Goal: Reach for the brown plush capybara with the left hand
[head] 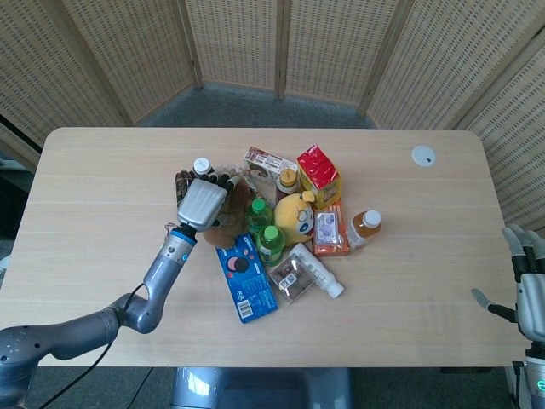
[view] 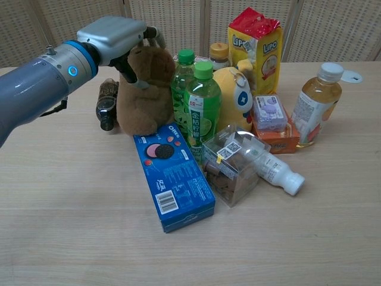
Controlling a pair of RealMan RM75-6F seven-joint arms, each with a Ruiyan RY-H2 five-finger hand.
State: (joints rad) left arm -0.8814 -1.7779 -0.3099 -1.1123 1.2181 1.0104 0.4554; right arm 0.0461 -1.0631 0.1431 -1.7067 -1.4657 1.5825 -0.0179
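Observation:
The brown plush capybara (view: 146,101) sits upright at the left end of a pile of snacks and drinks, and shows partly under my hand in the head view (head: 228,224). My left hand (view: 116,36) lies on top of its head, with the fingers draped over the crown and the thumb against its face. From above, the left hand (head: 203,203) covers only the left part of the toy. My right hand (head: 530,285) hangs at the table's right edge with fingers apart, holding nothing.
A dark bottle (view: 106,104) lies just left of the capybara. Two green bottles (view: 199,107) stand against its right side, and a blue Oreo box (view: 172,179) lies in front. A yellow plush (view: 235,95), a Lipo pack (view: 256,42) and a tea bottle (view: 315,104) are further right.

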